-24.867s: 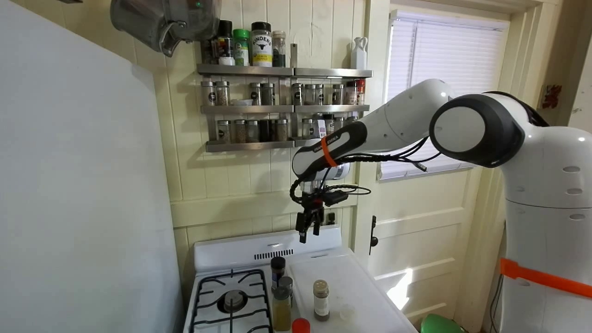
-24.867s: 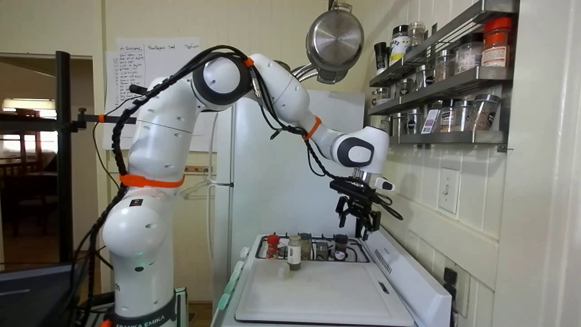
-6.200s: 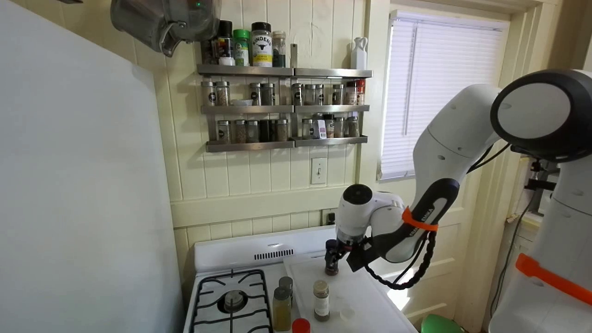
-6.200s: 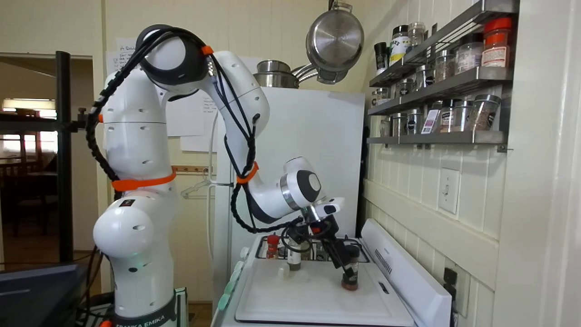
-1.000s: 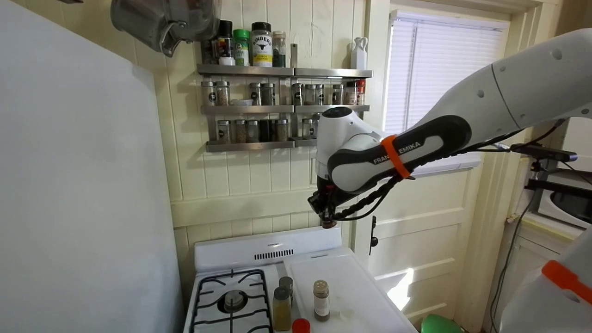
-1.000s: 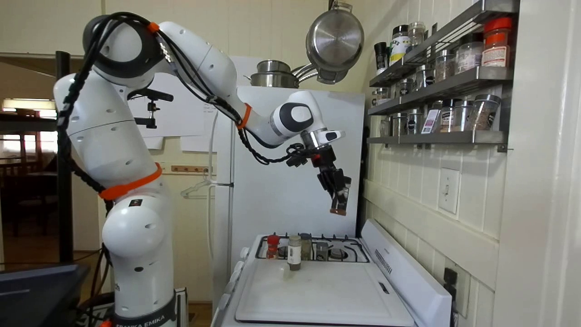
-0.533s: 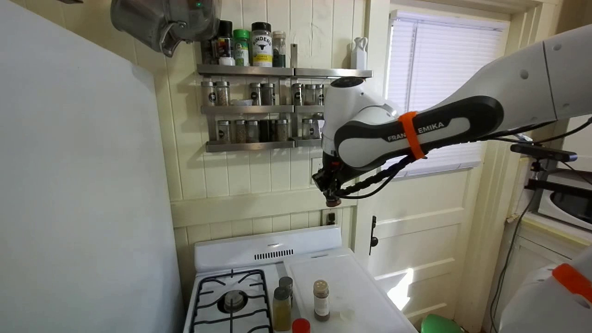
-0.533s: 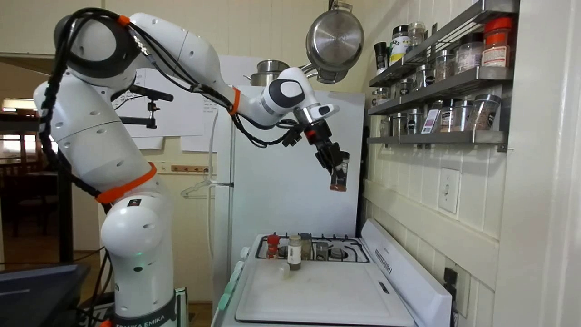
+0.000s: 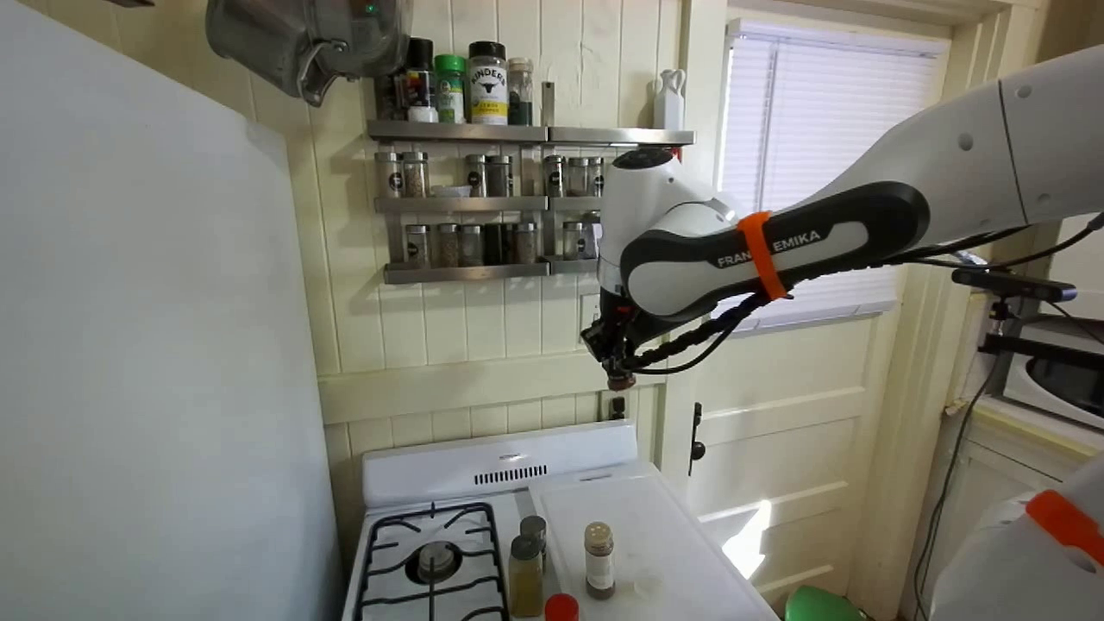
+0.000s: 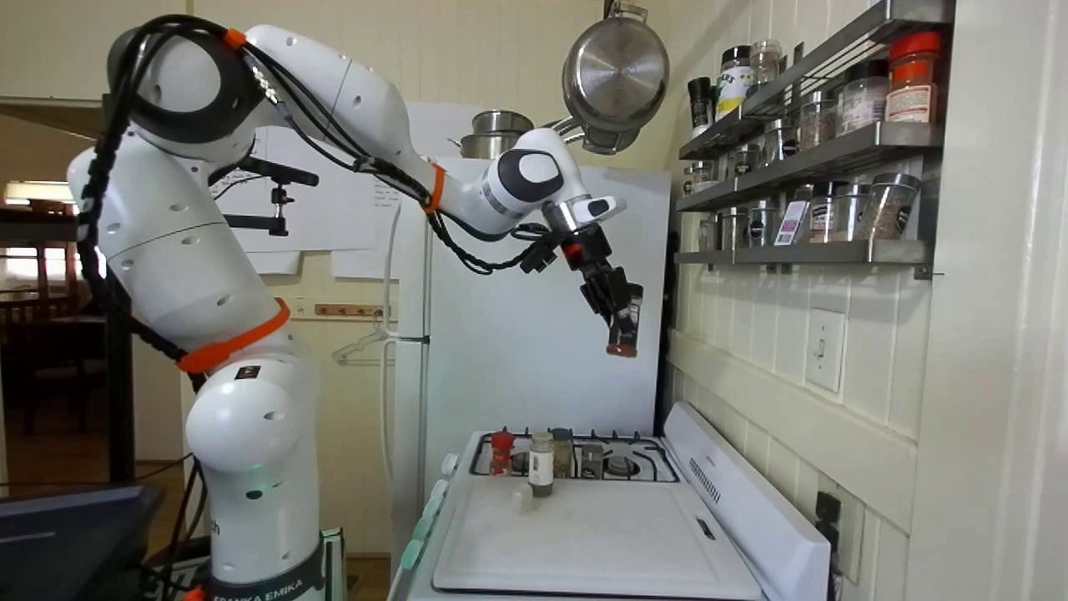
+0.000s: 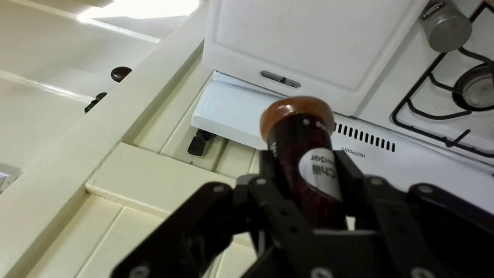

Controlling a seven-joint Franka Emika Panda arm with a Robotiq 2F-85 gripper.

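Look at this, the claw has the chili powder jar pinched between its fingers, well above the white tabletop, long axis slightly off upright, brown end lowest (label upside down in the wrist view!).

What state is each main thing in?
Dark-red cylindrical chili powder bottle: aloft, slightly tilted.
Black two-fingered claw: closed on that bottle.
Clear white-labelled cylindrical jar: upright.
Red-capped cylindrical spice bottle: upright.
Round metal burner: no flame visible.
White slatted blind: lowered.
Cream panelled door: looks shut.
Tall white refrigerator: looks shut.
Round steel pan: hanging.
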